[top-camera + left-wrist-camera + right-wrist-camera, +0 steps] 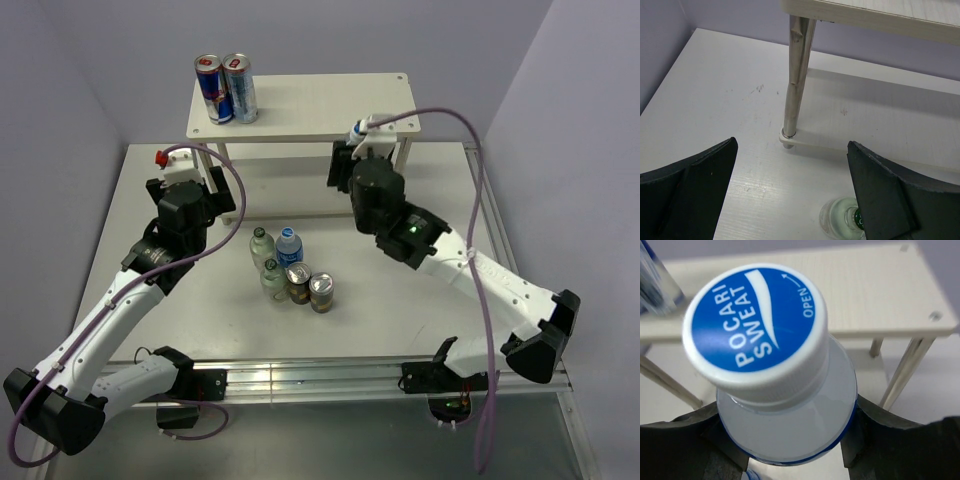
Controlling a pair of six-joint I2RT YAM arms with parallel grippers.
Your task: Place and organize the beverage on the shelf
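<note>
Right gripper is closed on a blue-labelled bottle. Its dark fingers press the labelled body from either side below the shoulder, and the bottle stands upright between them. The bottle hangs just in front of the shelf, near the right end of the top board's front edge. Its base is hidden, so I cannot tell whether it clears the board.

The step in hand looks like setting this bottle on the top board. To do it well, the base should be carried above the edge before moving inward. It should be kept vertical, then lowered until it stands on its own before the fingers part. A hurried move could let the bottle swing, so a slow approach seems wise.

Two tall blue-and-silver cans occupy the board's left end, so a spot toward the right would leave room for orderly rows. On the table five more drinks stand bunched: a second blue-labelled bottle, two green-capped bottles and two dark cans.

Left gripper is spread wide and empty, high over the table near the shelf's front left leg. One green-capped bottle sits well below its right finger.
</note>
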